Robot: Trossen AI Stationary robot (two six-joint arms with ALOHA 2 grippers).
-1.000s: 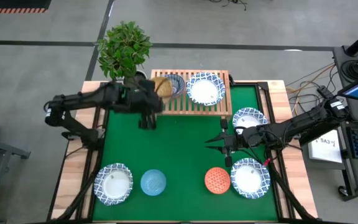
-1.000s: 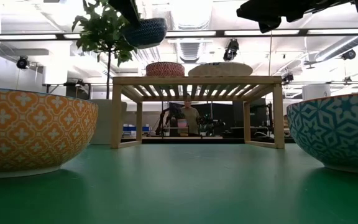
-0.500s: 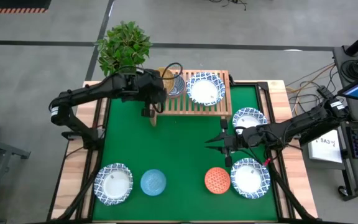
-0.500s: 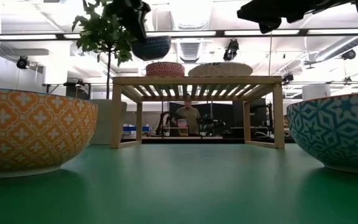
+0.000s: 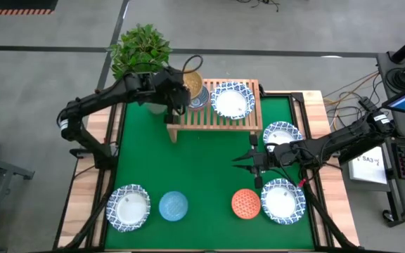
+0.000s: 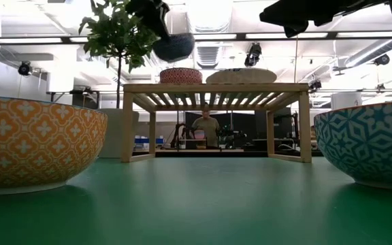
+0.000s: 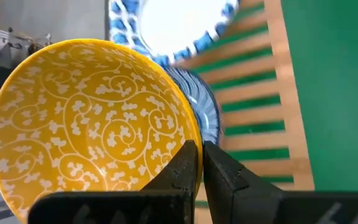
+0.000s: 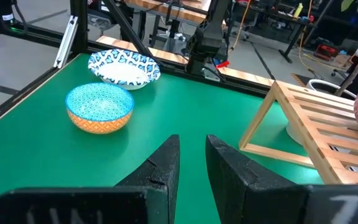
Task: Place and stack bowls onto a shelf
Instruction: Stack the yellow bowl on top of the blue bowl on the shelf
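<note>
Bowls are the business here, and the one on the move is the yellow-orange bowl (image 7: 92, 130), pinched by its rim in the left tool (image 7: 199, 163), whose fingers are closed tight on the edge. Over the last second the left arm has shifted only a little, already high by the far left end of the shelf (image 5: 248, 121), so the bowl now hangs above the blue-patterned bowl (image 5: 201, 100) already sitting on the slats; from table height its dark underside (image 6: 173, 47) shows clear of the dotted bowl (image 6: 180, 75) below, not yet touching. It looks tilted in the grip rather than level. To its right on the shelf rests a wide white bowl (image 5: 232, 100). I judge this to be the carry ending and the lowering about to start: the bowl needs to level out and settle into the one beneath so the two nest. The right tool (image 5: 253, 163) hovers over the surface right of centre, fingers set a little apart and holding nothing, near another wide white bowl (image 5: 282, 133). Still waiting on the near side are a wide white bowl (image 5: 128, 208) and the light blue bowl (image 5: 174, 206) at left, the orange-red bowl (image 5: 245, 203) and a fourth wide white bowl (image 5: 283, 201) at right. A potted plant (image 5: 140, 53) stands just behind the shelf's left end, close to the arm's path.
</note>
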